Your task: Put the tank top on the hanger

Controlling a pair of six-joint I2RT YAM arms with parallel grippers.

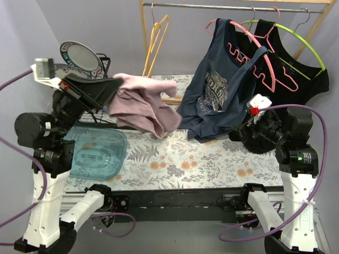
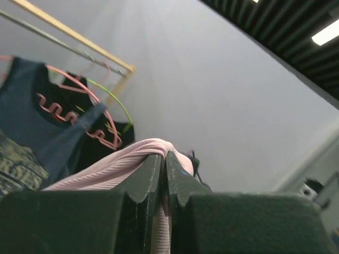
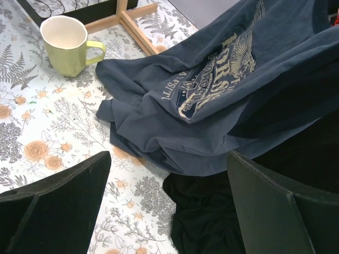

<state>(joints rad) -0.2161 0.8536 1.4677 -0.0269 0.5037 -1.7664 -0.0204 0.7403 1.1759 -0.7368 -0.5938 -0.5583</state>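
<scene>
The pink tank top (image 1: 144, 105) hangs in the air above the table, pinched at one edge by my left gripper (image 1: 117, 83). In the left wrist view the jaws are closed on the ribbed pink fabric (image 2: 114, 166), with the gripper (image 2: 164, 159) tilted upward. The yellow-orange hanger (image 1: 156, 39) hangs on the rail at the back, just beyond the tank top. My right gripper (image 3: 169, 174) is open and empty, well above the table, in front of the navy top (image 3: 212, 100) and the black top (image 3: 222, 211).
The navy printed top (image 1: 214, 90) hangs on a pink wavy hanger (image 1: 254, 53); the black top (image 1: 288, 69) hangs on a lime-green hanger. A dish rack with plates (image 1: 79, 55) and a teal tray (image 1: 98, 153) stand at the left. A green mug (image 3: 66, 45) stands by the rack's wooden foot.
</scene>
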